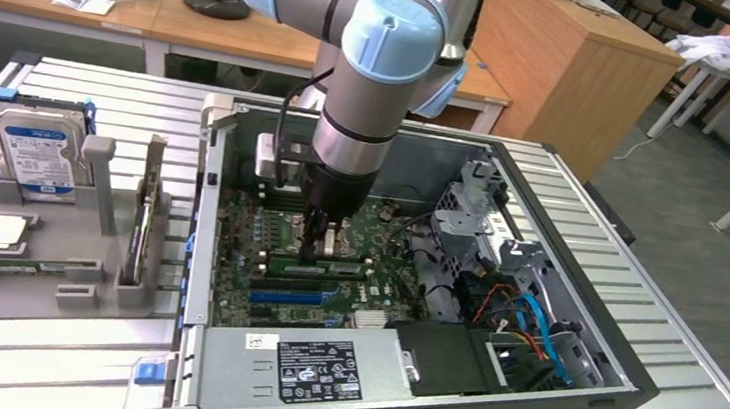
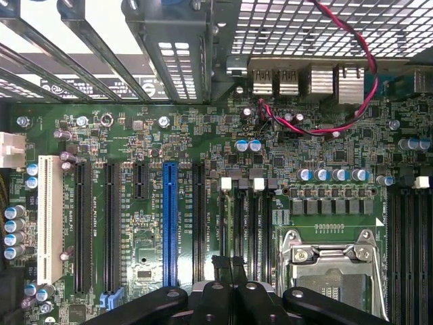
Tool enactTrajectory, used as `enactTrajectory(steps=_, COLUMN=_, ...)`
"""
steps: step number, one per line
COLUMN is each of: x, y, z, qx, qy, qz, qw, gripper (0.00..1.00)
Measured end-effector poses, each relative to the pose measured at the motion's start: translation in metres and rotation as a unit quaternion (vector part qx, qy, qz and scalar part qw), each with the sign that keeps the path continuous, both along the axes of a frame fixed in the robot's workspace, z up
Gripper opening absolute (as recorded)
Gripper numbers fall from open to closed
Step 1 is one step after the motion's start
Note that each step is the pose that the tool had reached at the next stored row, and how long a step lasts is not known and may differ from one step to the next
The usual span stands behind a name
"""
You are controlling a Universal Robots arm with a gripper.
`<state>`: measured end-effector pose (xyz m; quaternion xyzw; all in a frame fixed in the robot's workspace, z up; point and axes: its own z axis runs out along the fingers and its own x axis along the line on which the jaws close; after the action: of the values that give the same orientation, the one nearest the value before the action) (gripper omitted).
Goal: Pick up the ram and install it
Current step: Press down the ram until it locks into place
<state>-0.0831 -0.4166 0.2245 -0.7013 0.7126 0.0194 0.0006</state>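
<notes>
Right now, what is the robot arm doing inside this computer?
The arm reaches down into the open PC case, with its gripper shut just above the motherboard, near the memory slots beside the processor socket. Whether it holds the ram cannot be told. On the exterior view's left, a grey rack holds a hard drive.
</notes>
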Motion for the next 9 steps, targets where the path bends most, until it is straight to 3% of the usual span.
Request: enactTrajectory(steps=9, x=-0.0002, y=0.0, z=-0.0012, qx=-0.0001, qy=-0.0005, qz=0.0, qw=1.0, gripper=0.11)
